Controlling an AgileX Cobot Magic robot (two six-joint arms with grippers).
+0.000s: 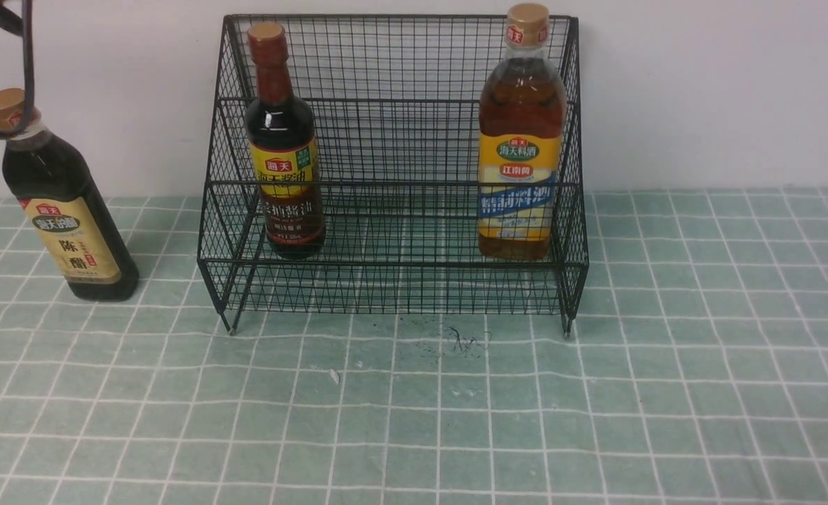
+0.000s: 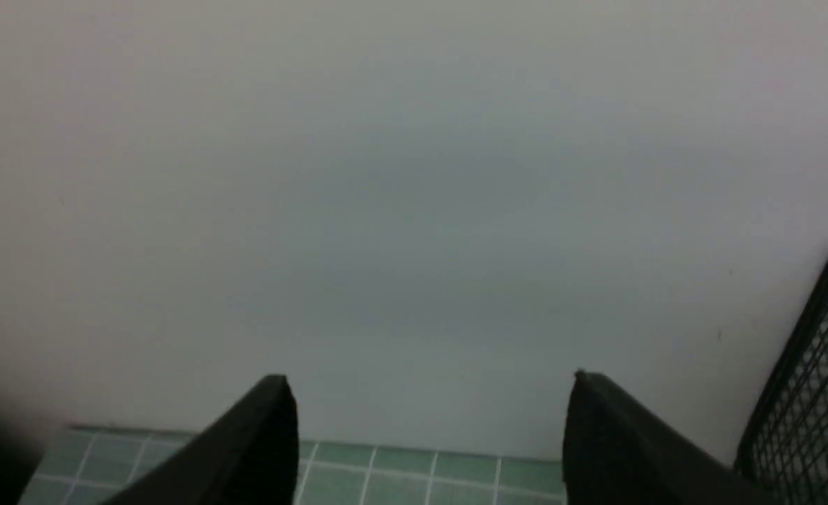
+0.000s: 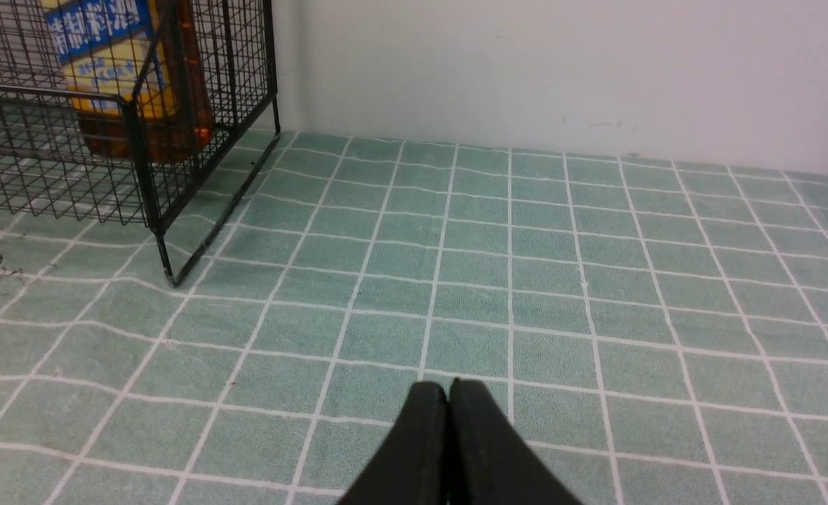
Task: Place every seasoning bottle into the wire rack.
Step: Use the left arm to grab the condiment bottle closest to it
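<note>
Standing outside wire rack [image 1: 393, 168]: cream-label bottle [image 1: 63, 210], upright.

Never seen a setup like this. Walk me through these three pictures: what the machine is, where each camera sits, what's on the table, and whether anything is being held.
This is a two-armed robot with a pincer gripper on each arm. The wide picture looks forward from between the arms. On a green checked cloth stands a black wire rack. Inside it are a dark bottle with a reddish-brown neck and an amber bottle. A third dark bottle with a cream label stands outside, to the rack's left.

The other two pictures come from cameras on the wrists. The left gripper is open and empty, facing the wall beside the rack. The right gripper is shut on nothing, over bare cloth.
</note>
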